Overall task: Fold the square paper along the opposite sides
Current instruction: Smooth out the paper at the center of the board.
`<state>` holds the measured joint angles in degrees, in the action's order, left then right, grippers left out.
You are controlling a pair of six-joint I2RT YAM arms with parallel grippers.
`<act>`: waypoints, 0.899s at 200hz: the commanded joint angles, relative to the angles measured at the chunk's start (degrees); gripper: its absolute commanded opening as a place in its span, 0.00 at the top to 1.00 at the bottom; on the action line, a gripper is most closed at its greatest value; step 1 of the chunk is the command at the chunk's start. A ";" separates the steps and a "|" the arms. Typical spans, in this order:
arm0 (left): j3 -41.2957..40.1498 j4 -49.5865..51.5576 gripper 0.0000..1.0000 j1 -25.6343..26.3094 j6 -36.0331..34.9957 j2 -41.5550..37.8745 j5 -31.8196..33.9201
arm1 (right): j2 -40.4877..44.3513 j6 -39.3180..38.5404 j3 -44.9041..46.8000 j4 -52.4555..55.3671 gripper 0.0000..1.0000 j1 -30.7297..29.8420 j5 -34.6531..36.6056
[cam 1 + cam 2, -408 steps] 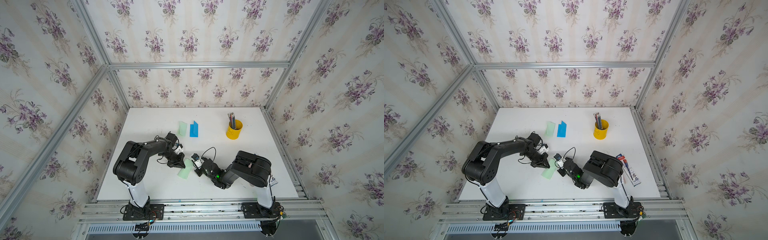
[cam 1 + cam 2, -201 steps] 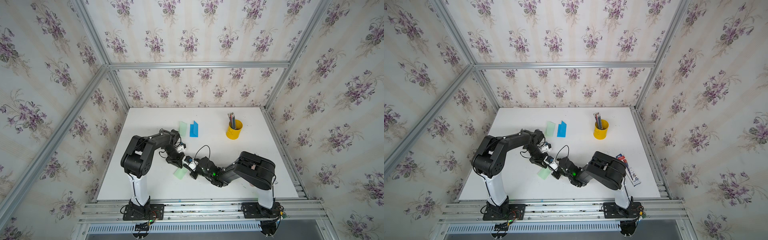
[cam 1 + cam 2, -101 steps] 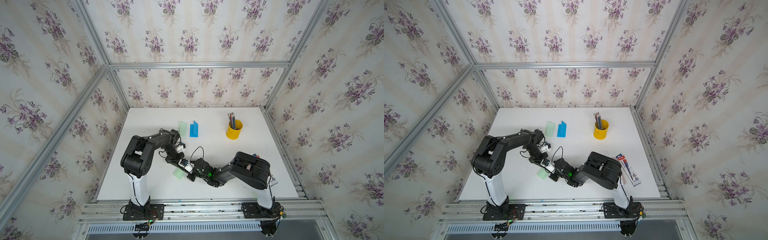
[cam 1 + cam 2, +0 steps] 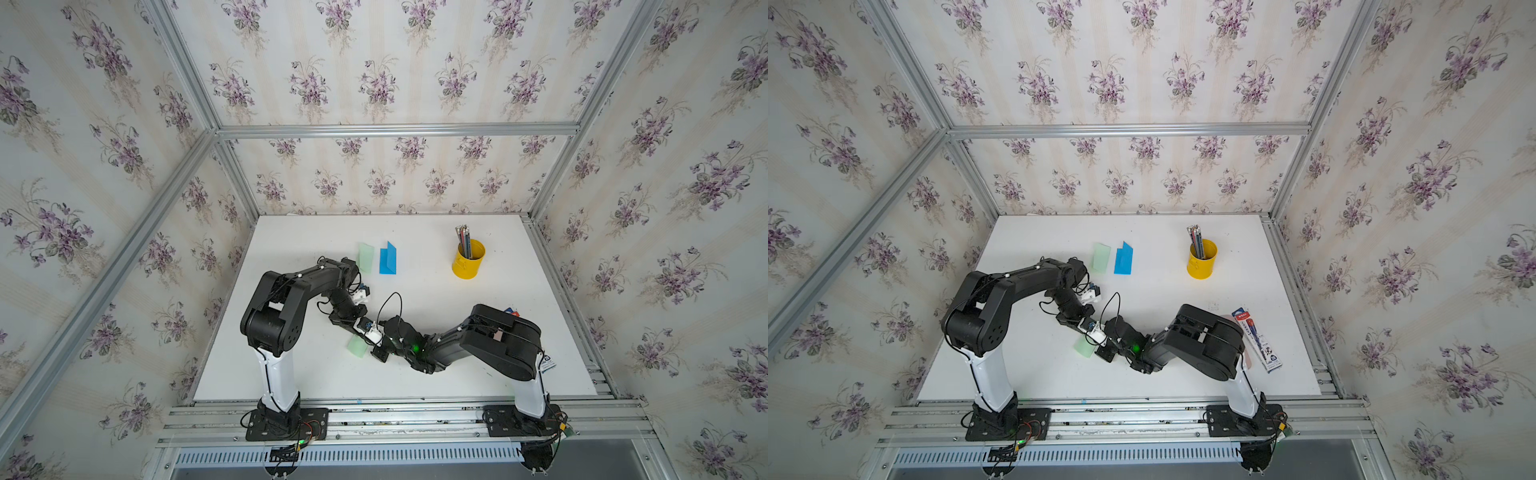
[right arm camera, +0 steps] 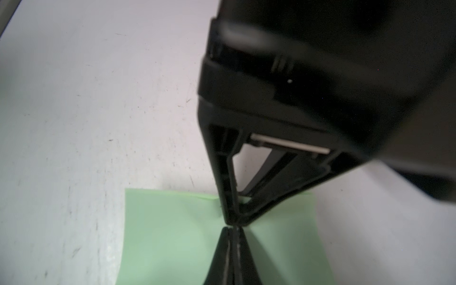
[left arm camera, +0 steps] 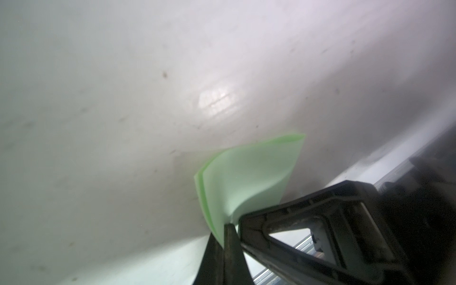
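Here left gripper (image 6: 224, 228), right gripper (image 5: 232, 232) touch green paper (image 5: 170, 237); both closed.

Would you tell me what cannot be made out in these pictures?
- Right wrist view: the shut fingers of the right gripper hide whether it pinches or only presses the light green folded paper; frame edge crops it.
- Both top views: that gripper covers one end of the paper.
- Long blue printed box: lettering too small in a top view.

White table (image 4: 415, 386) carries folded green paper (image 4: 365, 257), blue paper (image 4: 387, 261), yellow cup (image 4: 468, 262), pen pack (image 4: 1256, 338).
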<state>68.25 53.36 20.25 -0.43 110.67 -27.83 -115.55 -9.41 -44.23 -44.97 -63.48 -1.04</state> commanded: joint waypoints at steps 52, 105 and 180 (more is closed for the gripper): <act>0.30 -0.44 1.00 0.30 1.02 -1.34 3.80 | 2.11 0.75 3.53 17.98 1.00 -0.44 1.87; -0.52 -2.02 1.00 0.30 1.70 -3.99 -0.27 | 1.72 2.02 5.91 16.20 1.00 -1.88 3.86; -0.12 -1.33 1.00 0.29 1.40 -2.51 1.42 | 4.64 3.61 8.98 15.87 1.00 -2.83 5.01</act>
<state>67.68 52.45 20.62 1.08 107.57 -27.46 -110.63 -6.15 -36.53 -45.69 -66.11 4.03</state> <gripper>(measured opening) 0.059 0.067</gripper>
